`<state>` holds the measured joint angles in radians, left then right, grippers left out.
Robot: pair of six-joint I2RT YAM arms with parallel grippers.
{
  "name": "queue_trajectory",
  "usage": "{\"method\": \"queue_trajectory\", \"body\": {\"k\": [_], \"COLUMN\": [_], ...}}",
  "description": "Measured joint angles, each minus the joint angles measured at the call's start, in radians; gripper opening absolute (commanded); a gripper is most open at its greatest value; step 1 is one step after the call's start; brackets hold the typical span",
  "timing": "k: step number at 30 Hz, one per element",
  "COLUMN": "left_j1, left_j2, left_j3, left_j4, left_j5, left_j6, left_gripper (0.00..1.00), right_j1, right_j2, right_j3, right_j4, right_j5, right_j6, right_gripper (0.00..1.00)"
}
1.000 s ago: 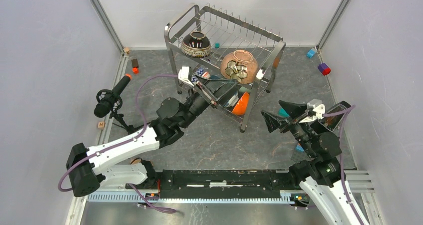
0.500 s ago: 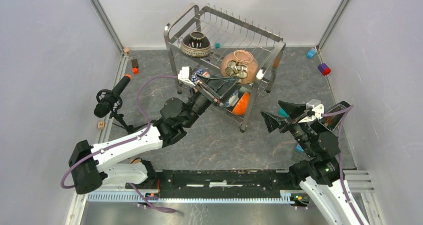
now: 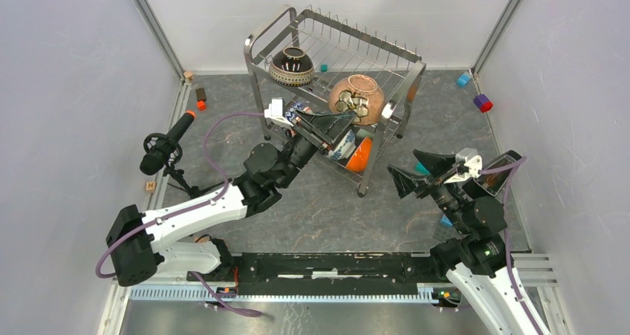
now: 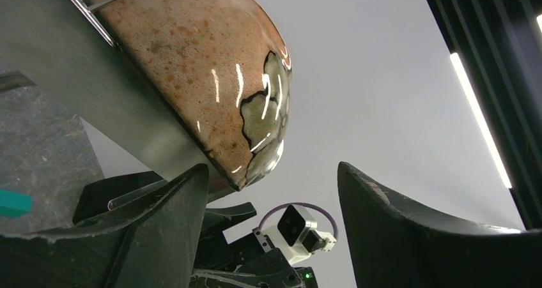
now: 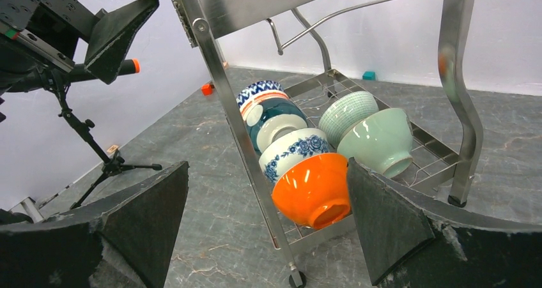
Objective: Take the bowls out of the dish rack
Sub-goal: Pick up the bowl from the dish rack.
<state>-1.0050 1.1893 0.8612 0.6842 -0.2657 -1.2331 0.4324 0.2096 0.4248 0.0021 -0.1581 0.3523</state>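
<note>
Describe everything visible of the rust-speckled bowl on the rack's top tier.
The rust-speckled glazed ceramic bowl lies tipped over on the upper tier of the shiny steel wire rack, toward its right end. Its glossy skin carries grey-green patches outlined in dark. It rests against the tier's front rail; the open left gripper sits just in front, contact unclear.

The two-tier shiny steel wire dish rack (image 3: 256, 53) is taking up the 12 o'clock half of the grey stone-patterned table (image 3: 327, 201). On its 6 o'clock side a slanting steel corner post (image 5: 236, 128) is barring the lower shelf. There the glossy orange bowl (image 5: 314, 189), blue-flowered white bowl (image 5: 291, 149) and pale green bowl (image 5: 378, 138) are crowding together. The speckled rust-brown bowl (image 4: 211, 71) is lying in front of the left gripper (image 4: 273, 173), with open air showing at the bowl's 3 o'clock in the wrist view. Bare table is lying open from 4 to 8 o'clock. A black microphone on a tripod (image 3: 167, 143) is standing at 9.
</note>
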Motion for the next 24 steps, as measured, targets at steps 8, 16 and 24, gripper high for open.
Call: {"method": "queue_trajectory", "body": {"k": [8,16,24], "left_j1": [0.021,0.028,0.044], "left_j2": [0.038,0.072,0.118], "left_j3": [0.0,0.0,-0.015], "left_j4": [0.081,0.144,0.238], "left_j5": [0.002,0.006,0.017], "left_j6": [0.001,0.001,0.0], "left_gripper": [0.66,0.58,0.5], "right_j1": [0.006,0.008,0.011], "right_j2": [0.002,0.002,0.001], "right_j3": [0.0,0.0,-0.013], "right_j4": [0.0,-0.003,-0.004], "right_j5": [0.001,0.005,0.01], "right_j6": [-0.002,-0.008,-0.011], "right_gripper": [0.98,0.98,0.98]}}
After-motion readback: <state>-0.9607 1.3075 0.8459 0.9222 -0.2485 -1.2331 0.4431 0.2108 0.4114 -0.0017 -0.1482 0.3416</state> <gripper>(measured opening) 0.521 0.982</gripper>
